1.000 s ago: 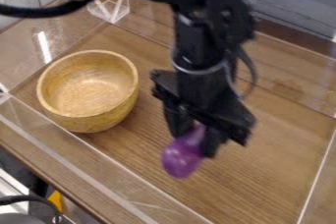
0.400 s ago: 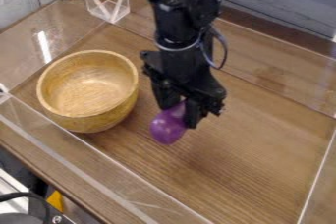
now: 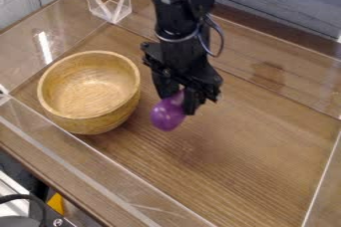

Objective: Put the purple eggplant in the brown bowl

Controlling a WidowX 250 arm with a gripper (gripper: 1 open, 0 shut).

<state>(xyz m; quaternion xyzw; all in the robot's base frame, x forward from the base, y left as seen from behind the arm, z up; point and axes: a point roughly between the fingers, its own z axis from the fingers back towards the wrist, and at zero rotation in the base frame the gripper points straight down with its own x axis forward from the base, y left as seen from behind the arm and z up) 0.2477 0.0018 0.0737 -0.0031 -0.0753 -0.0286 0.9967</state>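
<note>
The purple eggplant (image 3: 166,115) hangs a little above the wooden table, its bulbous end pointing down, and my gripper (image 3: 176,103) is shut on its upper part. The black fingers hide its stem end. The brown bowl (image 3: 88,91) sits on the table just left of the eggplant, round, thick-walled and with nothing inside. The eggplant is beside the bowl's right rim, outside it.
Clear acrylic walls (image 3: 200,211) fence the wooden table (image 3: 266,121) at the front and left. A small clear stand (image 3: 111,6) sits at the back behind the bowl. Open tabletop lies to the right of the arm.
The arm has carried the eggplant left and toward the back, from the front middle of the table to just beside the bowl's right rim. The grip stayed the same.
</note>
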